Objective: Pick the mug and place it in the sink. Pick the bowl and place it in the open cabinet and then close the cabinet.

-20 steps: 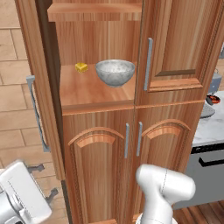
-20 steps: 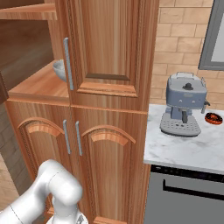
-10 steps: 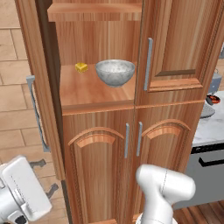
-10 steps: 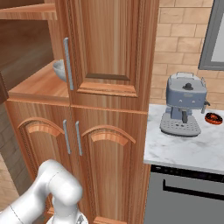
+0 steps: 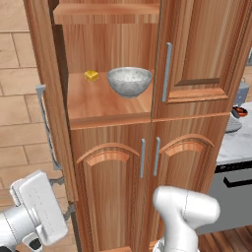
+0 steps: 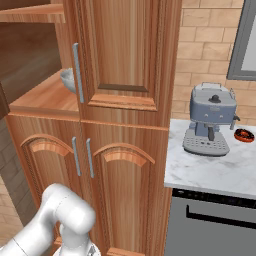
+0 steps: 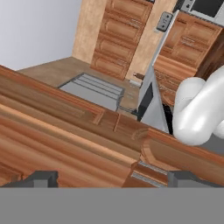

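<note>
Meanwhile, the arm rises at lower left with the tool [image 7: 109,179] spread and empty; the bowl [image 5: 129,81] sits shelved in the cabinet [image 5: 110,101], whose door [image 5: 47,123] remains open

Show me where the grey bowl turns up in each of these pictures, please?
Left base view: the bowl sits on the open cabinet's shelf, upper middle, right of a small yellow block.
Right base view: just a sliver of it peeks out at the left, behind the closed door's edge.
Hand view: not in it.
Shared landmark: the closed upper door's silver handle, beside the bowl.
</note>
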